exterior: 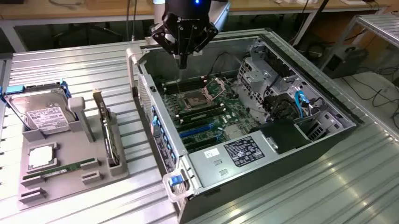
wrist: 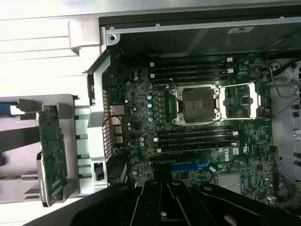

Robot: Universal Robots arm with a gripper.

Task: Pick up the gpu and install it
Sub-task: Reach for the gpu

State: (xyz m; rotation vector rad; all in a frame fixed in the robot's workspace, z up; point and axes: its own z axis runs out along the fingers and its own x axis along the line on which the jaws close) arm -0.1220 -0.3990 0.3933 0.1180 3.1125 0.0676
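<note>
Nearest the wrist camera, the tool (wrist: 162,188) hangs over the motherboard (wrist: 141,117) inside the open case (exterior: 249,186). Its fingers are pressed together and pinch nothing. In the exterior view the tool sits at top centre of the frame, above the case's far end.

The gpu (exterior: 110,135) stands on edge in a slot of the grey holder (exterior: 74,186), at the lower left of the exterior view, on the ribbed surface (exterior: 74,60). It is outside the case, well apart from the tool and untouched. The side wall (exterior: 145,93) of the case stands between the two.

Hazards, as judged from this position:

1. Closed fingers. Pressed together, they cannot straddle the card. A descent in this state would likely bear on its top edge and could bend it or rock the holder.
2. Side wall. A low traverse toward the holder would probably strike the wall.
3. Open socket (wrist: 195,101). It lies exposed near the tool. Any drop here risks damage to its contacts.
4. Wrong part. The hard drive (exterior: 42,116) and memory stick (exterior: 62,168) share the holder, and a grey post (exterior: 80,114) stands just beside the gpu. A finger could catch on it.
5. Tilted grip. The card is long and thin. An off-centre pinch could let it swing, and a tilted card would likely jam at the blue slot (exterior: 198,128) rather than seat.
</note>
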